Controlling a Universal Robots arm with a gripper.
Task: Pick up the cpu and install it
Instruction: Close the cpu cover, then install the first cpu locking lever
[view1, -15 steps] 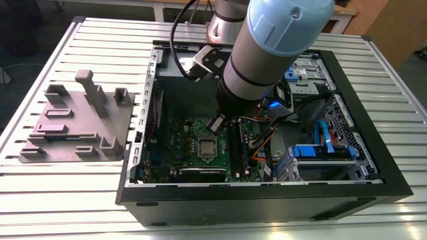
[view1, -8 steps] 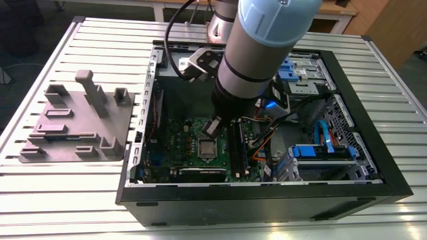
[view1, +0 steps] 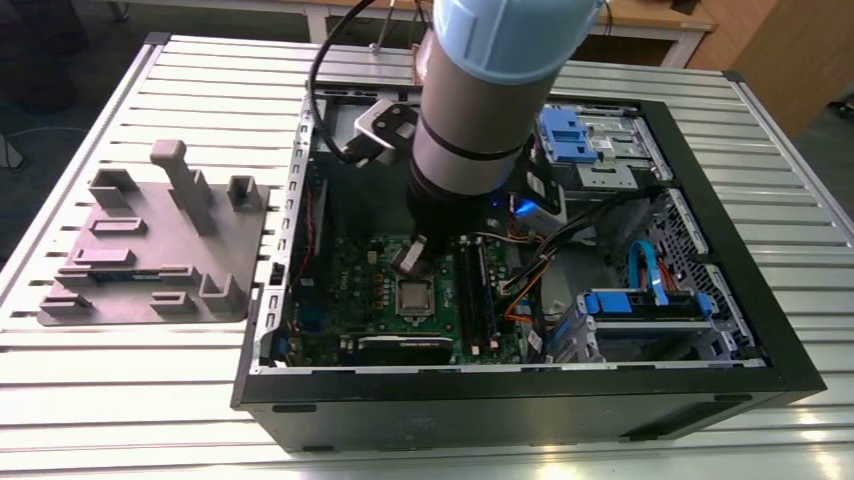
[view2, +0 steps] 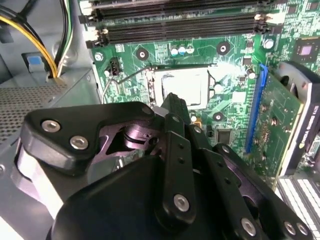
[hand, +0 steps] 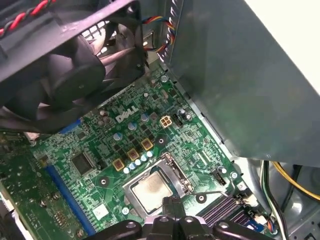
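Inside the open black computer case (view1: 747, 385), on the green motherboard (hand: 100, 150): small square silver-grey cpu (hand: 151, 192) seated in metal socket frame (hand: 176, 176), just beyond black gripper (hand: 172, 207) fingertips; jaws clenched, grasping nothing.

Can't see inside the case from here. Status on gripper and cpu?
Gripper just above the motherboard, beside the socket. Cpu seated flat in the socket, apart from the gripper. Fan overhangs the board, clear of the socket.
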